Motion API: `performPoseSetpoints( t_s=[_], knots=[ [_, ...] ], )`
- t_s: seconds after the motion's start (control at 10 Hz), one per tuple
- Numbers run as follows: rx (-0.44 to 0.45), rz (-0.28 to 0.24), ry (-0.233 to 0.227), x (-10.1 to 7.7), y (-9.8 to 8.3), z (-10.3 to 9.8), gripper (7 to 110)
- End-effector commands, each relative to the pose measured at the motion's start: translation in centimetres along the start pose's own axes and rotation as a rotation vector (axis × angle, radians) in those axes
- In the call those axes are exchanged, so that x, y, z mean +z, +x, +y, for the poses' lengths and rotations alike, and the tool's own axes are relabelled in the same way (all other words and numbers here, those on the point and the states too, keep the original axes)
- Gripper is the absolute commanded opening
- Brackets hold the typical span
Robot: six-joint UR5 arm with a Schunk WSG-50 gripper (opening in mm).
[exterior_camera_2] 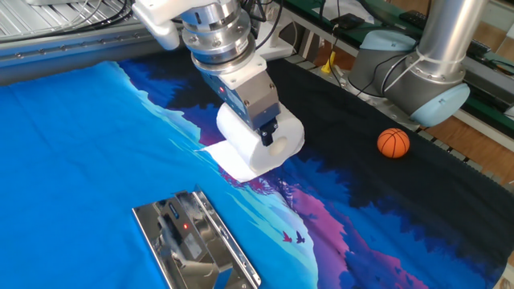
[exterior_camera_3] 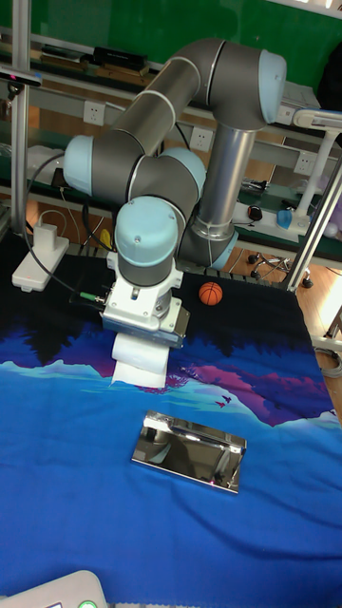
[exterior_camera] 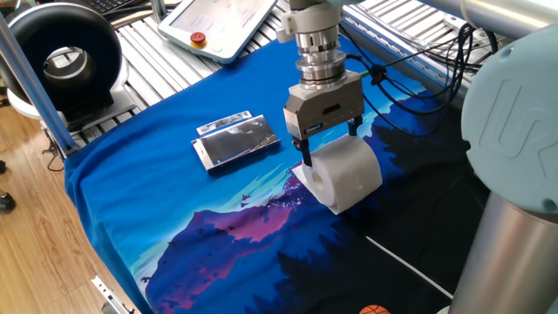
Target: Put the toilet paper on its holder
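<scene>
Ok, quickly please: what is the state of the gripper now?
Gripper: closed on the fat white roll of soft toilet paper, one finger in its hollow centre.

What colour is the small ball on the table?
The ball is orange with thin dark lines, like a basketball. The other fixed view shows it best.

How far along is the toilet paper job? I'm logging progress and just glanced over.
Done: the gripper has reached the toilet paper and straddles it. In hand: taking hold, though whether the fingers are pinching yet is unclear. Left: carrying it to the holder, which lies bare on the blue cloth.
</scene>
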State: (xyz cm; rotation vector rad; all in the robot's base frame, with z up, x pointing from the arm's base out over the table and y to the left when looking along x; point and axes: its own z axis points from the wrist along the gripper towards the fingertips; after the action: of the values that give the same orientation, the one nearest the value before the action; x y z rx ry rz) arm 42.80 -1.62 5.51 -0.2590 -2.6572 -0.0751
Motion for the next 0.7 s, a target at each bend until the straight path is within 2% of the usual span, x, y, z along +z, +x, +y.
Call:
performPoseSetpoints(
  t_s=[0.0,0.6],
  knots=[
    [0.0,-0.01,-0.016,1.12,-0.57,0.19,88],
    [-0.002,0.0,-0.023,0.89,-0.72,0.97,88]
  ],
)
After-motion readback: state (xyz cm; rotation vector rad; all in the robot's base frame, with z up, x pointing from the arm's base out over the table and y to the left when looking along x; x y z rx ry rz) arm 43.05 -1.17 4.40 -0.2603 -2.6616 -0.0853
